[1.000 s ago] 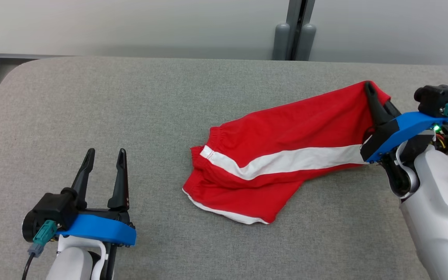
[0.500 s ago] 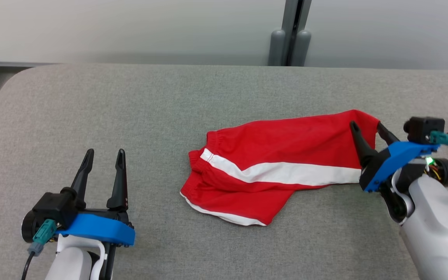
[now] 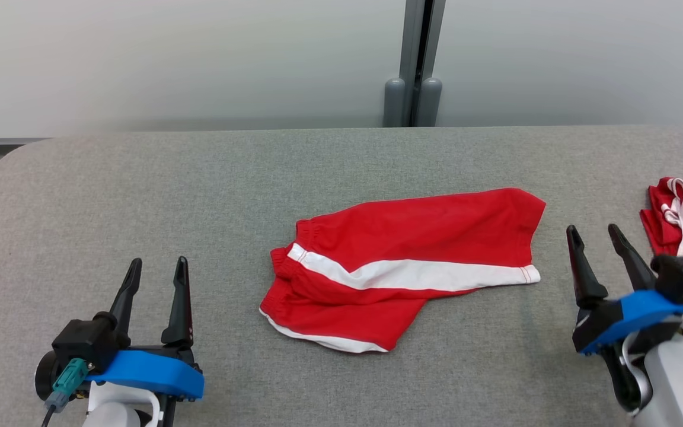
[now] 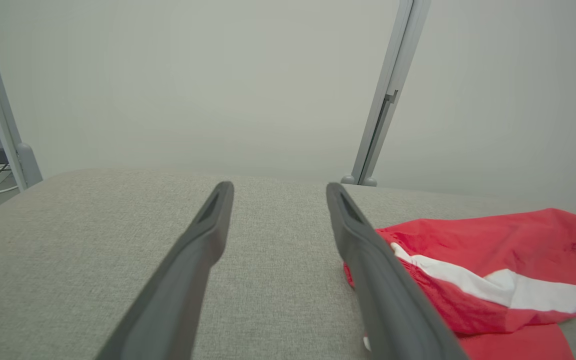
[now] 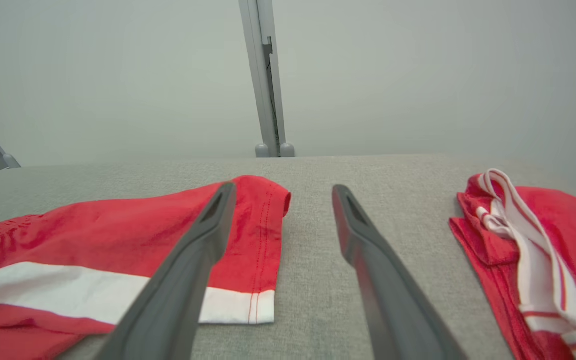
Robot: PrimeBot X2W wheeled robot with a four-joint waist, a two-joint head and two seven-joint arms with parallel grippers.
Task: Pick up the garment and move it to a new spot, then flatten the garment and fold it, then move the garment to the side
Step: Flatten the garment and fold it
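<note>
The garment is a pair of red shorts with a white stripe, lying loosely folded on the grey table, waistband to the left. It also appears at the right of the left wrist view and at the left of the right wrist view. My right gripper is open, just right of the shorts' leg hem and apart from it, with nothing between its fingers. My left gripper stands open at the lower left, well clear of the cloth.
A second red garment with white trim lies at the table's right edge, close to my right gripper; it shows again in the right wrist view. A grey post rises behind the table's far edge.
My right gripper has opened, let go of the shorts' leg and drawn back to the right and toward me. The shorts now lie flat. The head camera has tilted up.
</note>
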